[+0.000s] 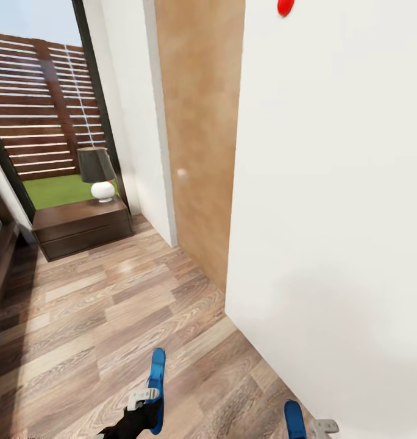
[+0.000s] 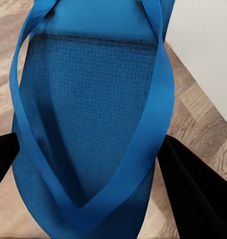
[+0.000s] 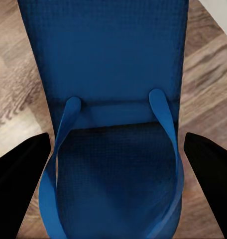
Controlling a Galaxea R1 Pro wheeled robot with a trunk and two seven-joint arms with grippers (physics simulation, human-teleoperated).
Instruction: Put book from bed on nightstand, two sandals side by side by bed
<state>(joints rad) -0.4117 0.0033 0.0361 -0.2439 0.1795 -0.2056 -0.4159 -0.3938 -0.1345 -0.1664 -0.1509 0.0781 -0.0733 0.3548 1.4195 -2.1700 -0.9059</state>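
Left claw point(image 2: 88, 164) clamps blue sandal point(image 2: 88, 119); right claw point(image 3: 113, 169) clamps other sandal point(image 3: 113, 99); no readable writing.

Home bedroom; nightstand point(image 1: 80, 227), lamp point(image 1: 97, 174)

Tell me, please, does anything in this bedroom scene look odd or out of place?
Yes: a red blob sits high on the white wall, unlike any fixture. The nightstand and lamp look upright and orderly.

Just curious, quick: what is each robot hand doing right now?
Left gripper: shut on a blue sandal.
Right gripper: shut on the other blue sandal.
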